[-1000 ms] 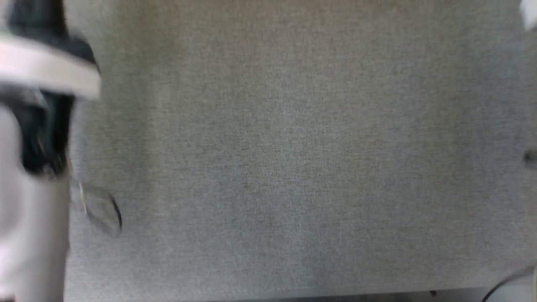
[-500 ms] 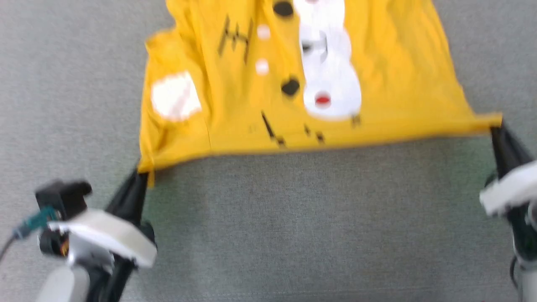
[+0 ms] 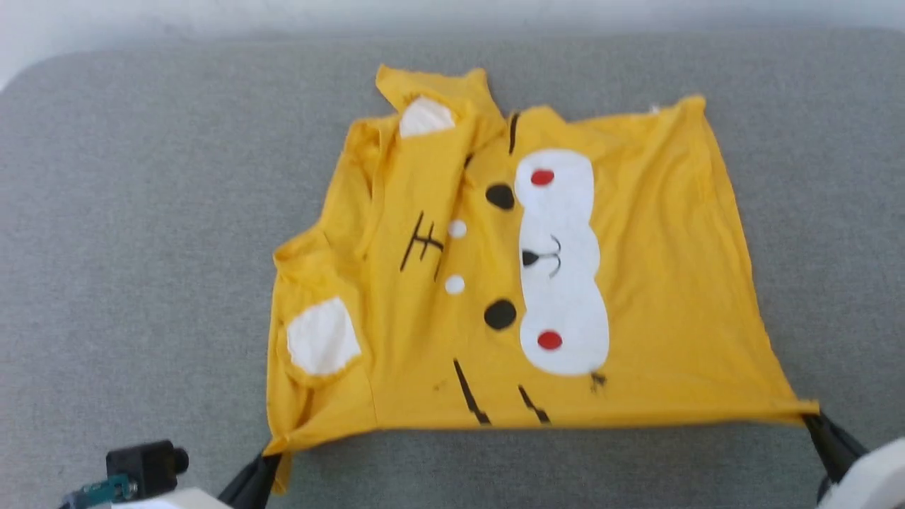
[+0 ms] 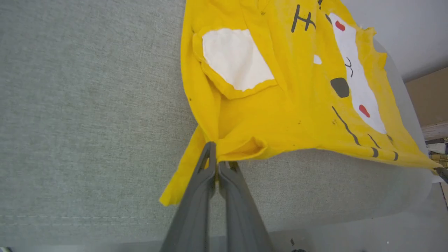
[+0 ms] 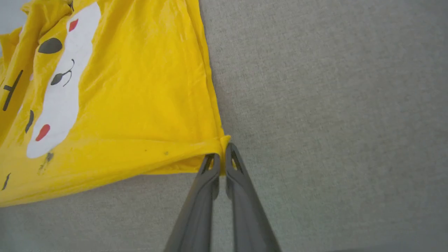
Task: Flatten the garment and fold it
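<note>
The garment (image 3: 657,283), a mustard-yellow T-shirt with its printed front up, lies spread on the grey cushioned surface (image 3: 141,247). White patches, red dots and black marks show on it. My left gripper (image 3: 269,456) is shut on its near left corner, seen close in the left wrist view (image 4: 217,154) where a yellow flap hangs beside the fingers. My right gripper (image 3: 809,416) is shut on the near right corner, also pinched in the right wrist view (image 5: 222,148). The near edge is stretched straight between both grippers. The left side of the garment is creased, with a sleeve folded over.
The grey surface extends all round the garment, with a rounded far left corner (image 3: 28,78) against a pale wall. A small black camera block (image 3: 145,463) sits on my left wrist. Beyond the surface's edge, pale floor (image 4: 427,94) shows.
The head camera has swung from bare grey surface onto the garment, so the whole picture shifted. Both grippers keep their hold on the near corners.
</note>
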Available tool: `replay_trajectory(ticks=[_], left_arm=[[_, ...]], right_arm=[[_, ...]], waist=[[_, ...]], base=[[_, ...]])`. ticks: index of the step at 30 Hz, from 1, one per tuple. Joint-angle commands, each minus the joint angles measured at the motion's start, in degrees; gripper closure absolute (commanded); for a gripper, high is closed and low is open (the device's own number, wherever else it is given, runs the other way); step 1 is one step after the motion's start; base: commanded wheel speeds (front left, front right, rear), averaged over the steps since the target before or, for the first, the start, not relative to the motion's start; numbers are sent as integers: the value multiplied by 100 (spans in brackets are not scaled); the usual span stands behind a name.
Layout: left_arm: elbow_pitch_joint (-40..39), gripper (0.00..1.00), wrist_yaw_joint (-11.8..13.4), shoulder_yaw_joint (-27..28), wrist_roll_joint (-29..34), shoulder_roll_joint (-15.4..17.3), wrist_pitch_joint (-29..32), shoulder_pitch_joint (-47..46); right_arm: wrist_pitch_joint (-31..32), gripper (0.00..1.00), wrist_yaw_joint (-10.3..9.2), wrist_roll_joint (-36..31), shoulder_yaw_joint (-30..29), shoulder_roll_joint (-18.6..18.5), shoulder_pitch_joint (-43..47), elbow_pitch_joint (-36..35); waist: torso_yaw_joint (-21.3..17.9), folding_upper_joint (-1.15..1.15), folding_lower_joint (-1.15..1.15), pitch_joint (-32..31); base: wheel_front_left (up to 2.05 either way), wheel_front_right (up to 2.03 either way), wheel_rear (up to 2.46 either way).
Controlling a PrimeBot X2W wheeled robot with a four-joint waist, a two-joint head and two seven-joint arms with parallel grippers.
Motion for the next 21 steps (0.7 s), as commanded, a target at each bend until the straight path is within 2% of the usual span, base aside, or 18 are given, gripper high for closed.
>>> replay_trajectory(ticks=[1, 6, 12, 21], left_arm=[[-66, 100, 89, 41, -78, 53, 35, 128], [-351, 100, 185, 79, -185, 126, 192, 533], [-746, 100, 238, 58, -384, 151, 413, 876], [-1156, 100, 289, 140, -89, 415, 392, 797]], right_arm=[[91, 100, -17, 13, -105, 3, 153, -92], [640, 100, -17, 121, -336, 149, 658, -412], [968, 100, -17, 209, -540, 298, 962, -716], [924, 100, -17, 125, -632, 363, 907, -979]], waist=[[49, 0, 1, -293], [72, 0, 1, -487], [82, 0, 1, -591], [84, 0, 1, -564]], base=[[0, 0, 0], [0, 0, 0], [0, 0, 0], [0, 0, 0]])
